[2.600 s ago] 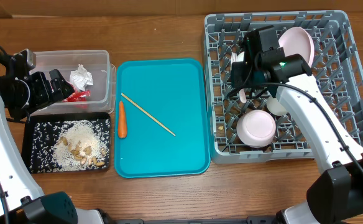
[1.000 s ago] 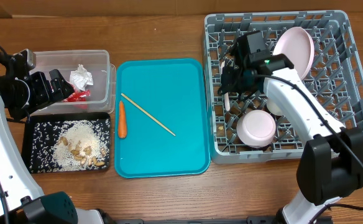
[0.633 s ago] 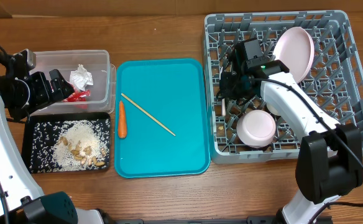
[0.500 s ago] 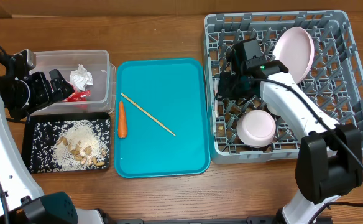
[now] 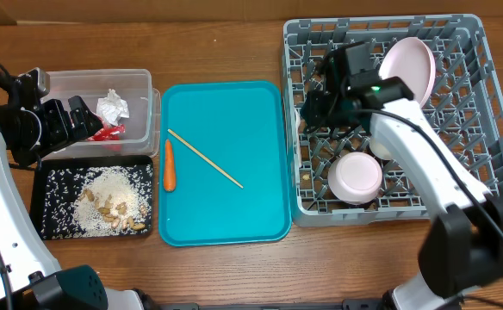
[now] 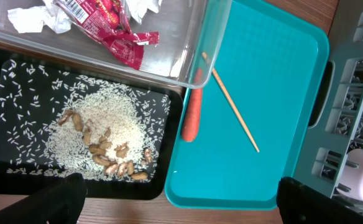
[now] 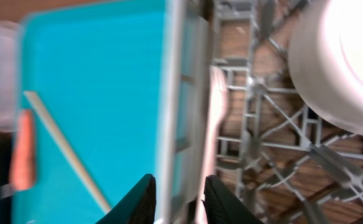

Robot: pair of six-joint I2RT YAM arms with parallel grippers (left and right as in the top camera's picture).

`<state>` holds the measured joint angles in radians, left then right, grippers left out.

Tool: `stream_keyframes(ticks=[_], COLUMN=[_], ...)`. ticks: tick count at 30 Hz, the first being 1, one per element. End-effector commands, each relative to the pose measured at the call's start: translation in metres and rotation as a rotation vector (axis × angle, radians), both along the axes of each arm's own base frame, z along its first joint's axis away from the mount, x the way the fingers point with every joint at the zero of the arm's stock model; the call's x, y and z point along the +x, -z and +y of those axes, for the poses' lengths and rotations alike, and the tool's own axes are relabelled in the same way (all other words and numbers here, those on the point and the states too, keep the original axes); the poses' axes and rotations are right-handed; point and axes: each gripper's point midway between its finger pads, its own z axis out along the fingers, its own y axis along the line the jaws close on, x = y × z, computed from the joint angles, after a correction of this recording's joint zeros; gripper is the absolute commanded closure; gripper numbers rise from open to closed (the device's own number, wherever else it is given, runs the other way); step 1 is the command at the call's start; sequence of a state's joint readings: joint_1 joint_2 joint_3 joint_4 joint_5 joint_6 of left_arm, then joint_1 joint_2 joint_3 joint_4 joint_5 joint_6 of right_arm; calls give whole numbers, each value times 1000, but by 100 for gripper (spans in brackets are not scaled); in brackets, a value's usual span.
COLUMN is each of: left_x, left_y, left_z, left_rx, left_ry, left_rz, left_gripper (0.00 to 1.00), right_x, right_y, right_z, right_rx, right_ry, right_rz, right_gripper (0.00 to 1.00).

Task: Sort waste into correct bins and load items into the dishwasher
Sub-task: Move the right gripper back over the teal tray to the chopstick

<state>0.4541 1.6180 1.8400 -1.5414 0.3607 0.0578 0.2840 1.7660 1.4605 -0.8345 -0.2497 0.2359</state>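
Grey dish rack (image 5: 381, 213), white fork (image 7: 215, 106) lying inside — right gripper (image 7: 176, 194) above it, fingers slightly parted, gripping nothing — left gripper (image 6: 184, 198) gapes wide and empty over the clear plastic box

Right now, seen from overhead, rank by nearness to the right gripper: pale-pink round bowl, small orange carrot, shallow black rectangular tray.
From the right gripper:
1. pale-pink round bowl, in the grey rack beside it.
2. small orange carrot, on the teal tray, left side.
3. shallow black rectangular tray, far left.
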Motion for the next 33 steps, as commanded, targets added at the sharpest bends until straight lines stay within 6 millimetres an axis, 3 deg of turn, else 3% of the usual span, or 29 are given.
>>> stream_keyframes(ticks=[1, 6, 9, 13, 15, 17, 19, 24, 29, 33], left_x=[1, 1, 1, 1, 1, 1, 1, 1, 1, 1], left_y=[-6, -6, -6, -6, -6, -6, -6, -6, -6, -6], left_z=[3, 3, 3, 3, 3, 3, 3, 3, 3, 3], left_rx=[12, 12, 12, 12, 12, 12, 12, 12, 12, 12], left_ry=[-10, -10, -10, -10, -10, -10, -10, -10, -10, -10], left_rz=[-16, -16, -16, -16, -16, -16, -16, -16, -16, -16], left_gripper=[0, 0, 0, 0, 0, 0, 0, 0, 0, 0], right_x=[-7, -25, -37, -43, -49, -54, -56, -50, -39, -41], right_y=[-66, -70, -71, -56, -46, -33, -17, 38, 80, 112], right_z=[22, 62, 99, 127, 141, 156, 172, 208, 220, 218], right_rx=[107, 125, 112, 13, -6, -10, -14, -30, -59, -87], right_ry=[-63, -175, -292, -326, -354, -386, -415, -491, -554, -560], right_rz=[-130, -152, -211, -258, -254, -242, -230, -233, -257, -204], right_gripper=[71, 71, 71, 71, 61, 59, 50, 50, 49, 50])
